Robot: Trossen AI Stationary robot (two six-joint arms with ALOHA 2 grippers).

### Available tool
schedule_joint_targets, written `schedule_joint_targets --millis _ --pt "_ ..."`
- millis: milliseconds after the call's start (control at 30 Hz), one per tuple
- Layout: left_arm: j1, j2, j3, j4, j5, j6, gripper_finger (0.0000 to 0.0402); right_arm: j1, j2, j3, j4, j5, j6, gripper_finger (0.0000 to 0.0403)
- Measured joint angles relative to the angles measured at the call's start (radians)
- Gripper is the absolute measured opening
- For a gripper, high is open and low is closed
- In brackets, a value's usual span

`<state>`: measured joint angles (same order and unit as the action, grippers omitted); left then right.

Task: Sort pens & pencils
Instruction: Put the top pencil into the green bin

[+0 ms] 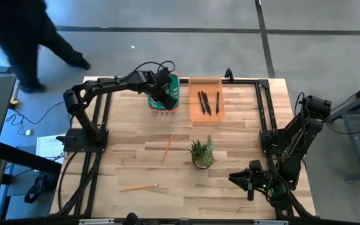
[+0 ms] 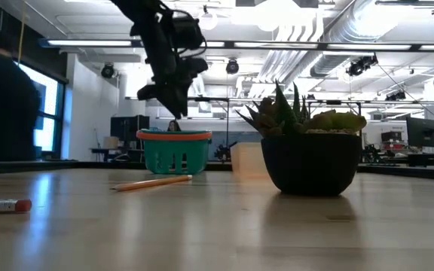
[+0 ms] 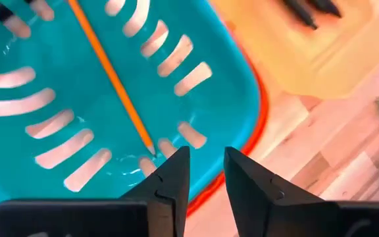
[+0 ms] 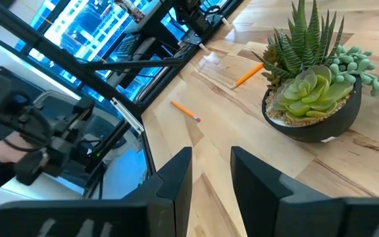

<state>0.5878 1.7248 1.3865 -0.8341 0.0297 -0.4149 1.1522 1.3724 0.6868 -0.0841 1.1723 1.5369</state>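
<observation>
My left gripper (image 1: 165,100) hangs open over the teal basket (image 1: 161,94), its fingertips (image 3: 206,174) just above the basket's near wall. One orange pencil (image 3: 110,72) lies flat on the basket floor, apart from the fingers. Four black pens (image 1: 208,102) lie in the orange tray (image 1: 192,112) beside the basket. Two more pencils lie flat on the table: one (image 1: 168,147) near the middle, one (image 1: 139,187) toward the near edge. My right gripper (image 1: 250,182) waits open at the table's near right.
A potted succulent (image 1: 202,153) stands between the tray and my right gripper, close to the middle pencil. Bare wood shows across the near left of the table (image 1: 117,162). A person (image 1: 24,37) walks on the floor beyond the far left corner.
</observation>
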Motion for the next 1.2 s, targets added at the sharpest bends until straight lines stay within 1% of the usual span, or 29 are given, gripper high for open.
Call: schedule_joint_targets --millis 133,267,367,667,800,933,1100,1200 --pt "-0.025 -0.043 0.0 -0.009 0.001 0.0 0.0083 0.0 0.0 0.0 -0.001 -0.004 0.0 0.0096" --pt "-0.073 -0.074 0.0 -0.039 0.001 -0.007 0.0083 0.0 0.0 0.0 -0.001 -0.004 -0.012 0.0096" --pt "-0.123 -0.079 0.0 -0.061 -0.006 -0.013 0.0083 0.0 0.0 0.0 -0.001 -0.004 -0.019 0.0096" --pt "-0.291 -0.079 0.0 -0.072 -0.074 -0.092 0.0083 0.0 0.0 0.0 -0.002 -0.006 -0.019 0.0096" --pt "-0.35 -0.079 0.0 -0.075 -0.112 -0.152 0.0083 0.0 0.0 0.0 -0.003 -0.006 -0.027 0.0096" --pt "-0.383 -0.079 -0.009 -0.082 -0.129 -0.236 0.0083 0.0 0.0 0.0 -0.008 -0.006 -0.036 0.0096" --pt "-0.428 -0.077 -0.075 -0.078 -0.129 -0.344 0.0083 0.0 0.0 0.0 -0.008 -0.007 -0.046 0.0096" --pt "-0.462 -0.077 -0.127 -0.03 -0.128 -0.411 0.0083 0.0 0.0 0.0 -0.008 -0.023 -0.046 0.0096"
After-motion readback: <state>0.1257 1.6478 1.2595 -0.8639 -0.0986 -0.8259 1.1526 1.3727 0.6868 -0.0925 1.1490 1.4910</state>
